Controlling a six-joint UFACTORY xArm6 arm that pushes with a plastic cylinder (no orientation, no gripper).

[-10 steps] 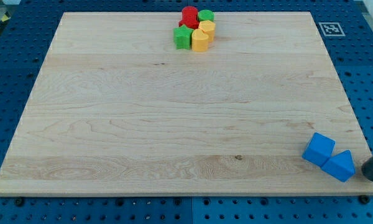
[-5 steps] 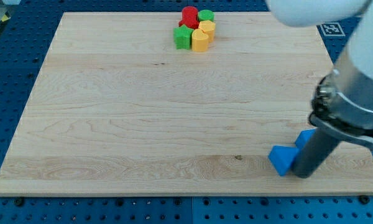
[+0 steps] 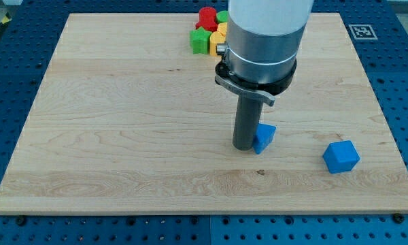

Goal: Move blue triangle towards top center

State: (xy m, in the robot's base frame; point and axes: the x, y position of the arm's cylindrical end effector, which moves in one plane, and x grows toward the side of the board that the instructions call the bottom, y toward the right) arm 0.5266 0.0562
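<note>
The blue triangle (image 3: 264,137) lies on the wooden board (image 3: 122,122), right of centre and a little below the middle. My tip (image 3: 243,146) stands on the board, touching the triangle's left side. The rod and the arm above it hide part of the triangle and part of the block cluster at the view's top. A blue cube (image 3: 341,156) sits apart, at the lower right.
A cluster at top centre holds a green star (image 3: 200,41), a red block (image 3: 207,16), yellow blocks (image 3: 221,30) and a green block (image 3: 222,15), partly hidden by the arm. A marker tag (image 3: 362,31) lies off the board's top right corner.
The arm came in from the lower right and pushed the blue triangle up and left, away from the blue cube. The cube has shifted slightly. The tip now stands left of the triangle.
</note>
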